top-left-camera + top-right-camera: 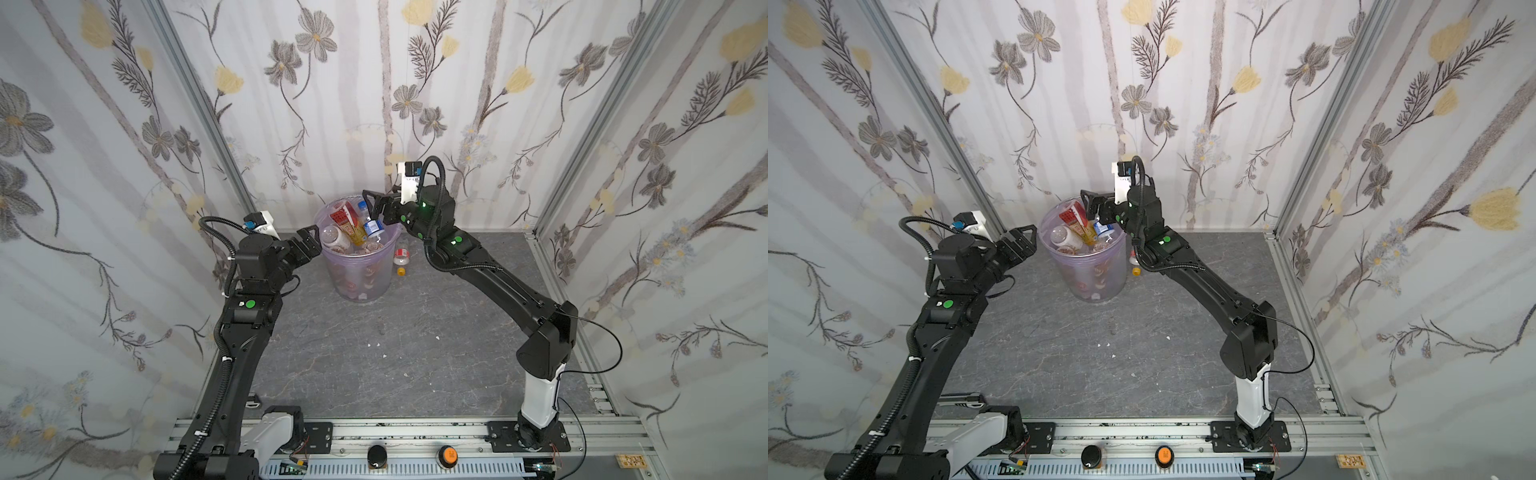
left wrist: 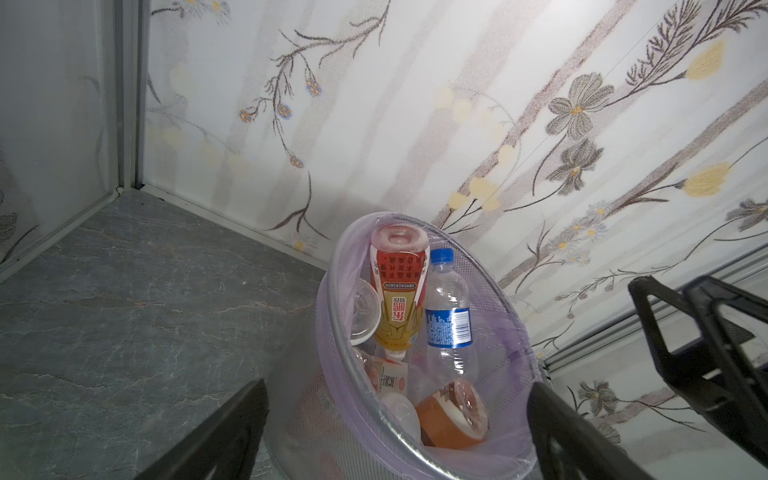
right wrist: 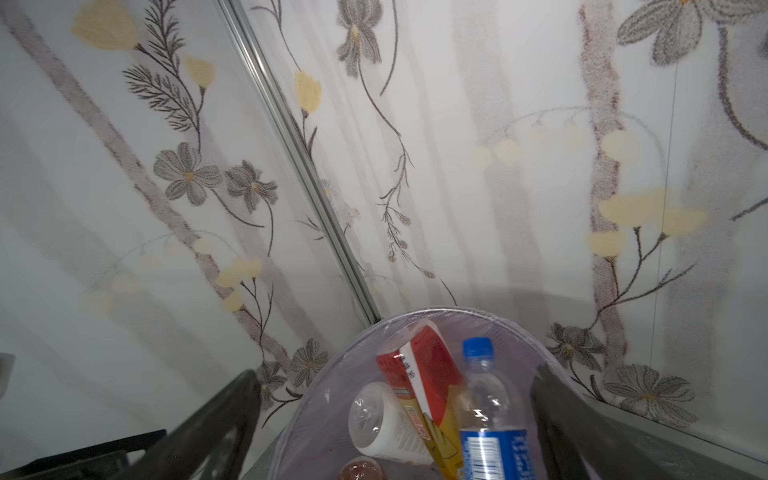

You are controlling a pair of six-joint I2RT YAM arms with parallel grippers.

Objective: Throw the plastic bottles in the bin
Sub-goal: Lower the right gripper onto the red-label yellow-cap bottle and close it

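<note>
Beside bin (image 1: 374, 272), stray bottle (image 1: 401, 257) (top views only).

Bin (image 1: 376, 270) crammed to rim, tabletop (image 1: 415, 353) in front free, wall (image 1: 332, 124) close behind

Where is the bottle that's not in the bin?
In a top view the stray bottle lies on the table just right of the bin, between it and the right arm.
</note>
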